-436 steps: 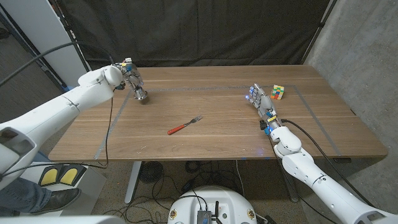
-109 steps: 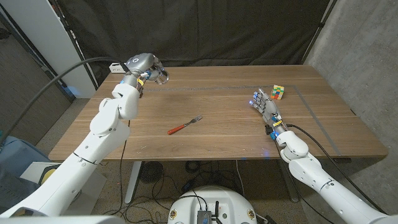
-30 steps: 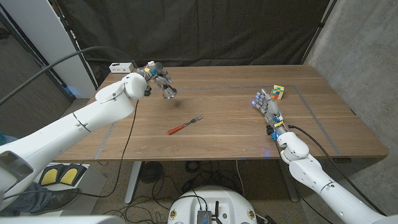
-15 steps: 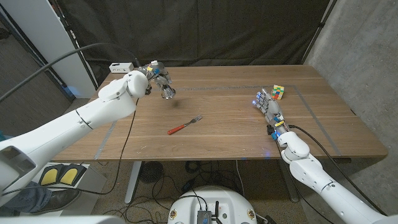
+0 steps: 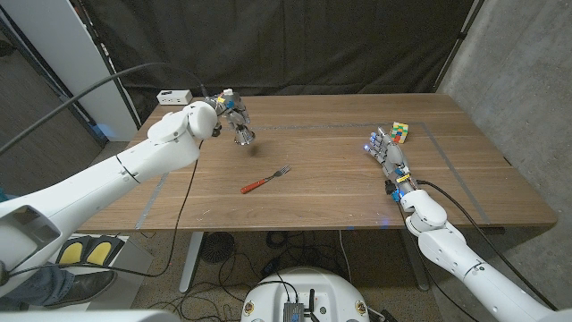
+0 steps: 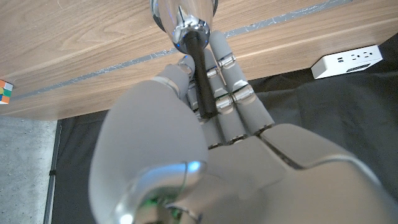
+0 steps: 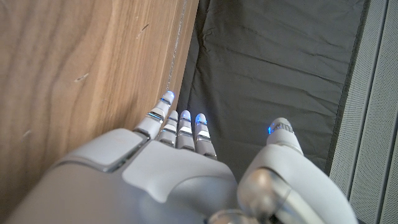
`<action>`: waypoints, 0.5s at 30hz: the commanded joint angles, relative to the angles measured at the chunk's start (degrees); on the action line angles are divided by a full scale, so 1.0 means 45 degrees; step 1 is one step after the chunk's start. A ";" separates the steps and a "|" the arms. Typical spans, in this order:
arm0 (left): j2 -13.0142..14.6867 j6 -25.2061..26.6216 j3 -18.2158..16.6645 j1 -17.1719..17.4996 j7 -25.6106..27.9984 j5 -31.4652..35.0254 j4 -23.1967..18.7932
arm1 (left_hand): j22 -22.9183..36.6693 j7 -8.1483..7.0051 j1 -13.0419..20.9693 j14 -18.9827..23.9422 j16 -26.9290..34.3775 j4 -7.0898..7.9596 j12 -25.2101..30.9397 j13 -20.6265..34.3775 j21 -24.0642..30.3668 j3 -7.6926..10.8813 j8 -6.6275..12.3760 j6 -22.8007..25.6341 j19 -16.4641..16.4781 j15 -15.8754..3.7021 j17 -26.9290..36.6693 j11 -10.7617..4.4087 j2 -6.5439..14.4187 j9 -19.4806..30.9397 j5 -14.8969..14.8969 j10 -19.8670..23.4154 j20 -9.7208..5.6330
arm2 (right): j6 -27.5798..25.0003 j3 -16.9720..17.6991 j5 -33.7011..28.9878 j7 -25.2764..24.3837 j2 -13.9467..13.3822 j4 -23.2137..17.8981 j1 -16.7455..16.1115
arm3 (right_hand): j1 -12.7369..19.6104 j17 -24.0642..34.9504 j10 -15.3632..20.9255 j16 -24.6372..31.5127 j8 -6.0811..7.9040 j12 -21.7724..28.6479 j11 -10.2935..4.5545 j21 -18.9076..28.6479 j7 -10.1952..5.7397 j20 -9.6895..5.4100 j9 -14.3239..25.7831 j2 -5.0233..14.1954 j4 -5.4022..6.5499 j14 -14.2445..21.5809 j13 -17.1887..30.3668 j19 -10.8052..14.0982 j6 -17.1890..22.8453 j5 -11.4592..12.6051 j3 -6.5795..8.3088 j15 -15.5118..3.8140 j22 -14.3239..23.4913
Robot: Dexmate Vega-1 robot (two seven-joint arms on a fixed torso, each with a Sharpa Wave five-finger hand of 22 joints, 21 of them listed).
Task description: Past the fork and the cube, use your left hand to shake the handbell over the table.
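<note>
My left hand (image 5: 226, 109) grips the dark handle of a silver handbell (image 5: 244, 136) and holds it in the air over the table's far left part, mouth tilted down toward the wood. In the left wrist view the handle (image 6: 202, 74) runs between my fingers (image 6: 233, 93) up to the shiny bell (image 6: 185, 14). A fork (image 5: 264, 181) with a red handle lies near the table's middle. A coloured cube (image 5: 399, 133) sits at the far right. My right hand (image 5: 385, 155) stands by the cube, fingers straight and apart, holding nothing.
The wooden table (image 5: 465, 179) has tape lines across its far part. A white power strip (image 5: 175, 96) lies at the far left corner. Black curtains hang behind the table. A cable trails from my left arm over the left edge.
My left hand with the bell has shifted clearly toward the table's middle and the bell's tilt has changed a little. The fork and cube have stayed put; my right hand has shifted slightly right and nearer.
</note>
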 commanded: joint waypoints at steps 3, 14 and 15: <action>-0.0341 -0.0164 0.0294 -0.0142 -0.0457 0.0425 0.0549 | 0.0022 0.0031 0.0047 0.1516 0.0078 0.0027 -0.0026 0.0079 0.0091 0.0094 -0.0073 0.0031 -0.0045 -0.1496 0.0051 0.0011 0.0066 0.0050 0.0076 0.0140 -0.0025 | -0.0039 -0.0015 0.0064 0.0031 0.0040 0.0058 -0.0016 | 0.0054 0.0059 0.0134 0.0065 0.0025 -0.0001 -0.0029 -0.0034 -0.0057 -0.0029 0.0044 0.0138 -0.0037 0.0081 0.0058 0.0133 0.0091 -0.0005 -0.0021 0.0031 0.0027; -0.0605 0.0013 0.0573 -0.0007 -0.0141 0.1254 0.0738 | 0.0021 0.0018 0.0031 0.1519 0.0081 0.0040 -0.0055 0.0100 0.0114 0.0102 -0.0098 0.0013 -0.0089 -0.1506 0.0048 0.0002 0.0075 0.0064 0.0076 0.0156 -0.0017 | 0.0073 -0.0024 0.0024 -0.0012 0.0106 0.0074 -0.0037 | 0.0059 0.0060 0.0134 0.0063 0.0023 -0.0003 -0.0043 -0.0036 -0.0056 -0.0029 0.0044 0.0143 -0.0039 0.0083 0.0059 0.0132 0.0089 -0.0006 -0.0021 0.0033 0.0027; -0.0610 -0.0016 0.0563 0.0014 -0.0149 0.1258 0.0751 | 0.0021 0.0016 0.0037 0.1512 0.0076 0.0032 -0.0059 0.0102 0.0117 0.0107 -0.0103 0.0005 -0.0097 -0.1510 0.0043 -0.0001 0.0071 0.0066 0.0077 0.0160 -0.0018 | 0.0072 -0.0012 0.0028 -0.0033 0.0101 0.0039 -0.0059 | 0.0059 0.0060 0.0133 0.0063 0.0024 -0.0004 -0.0044 -0.0038 -0.0057 -0.0032 0.0044 0.0143 -0.0039 0.0084 0.0059 0.0128 0.0092 -0.0006 -0.0021 0.0038 0.0027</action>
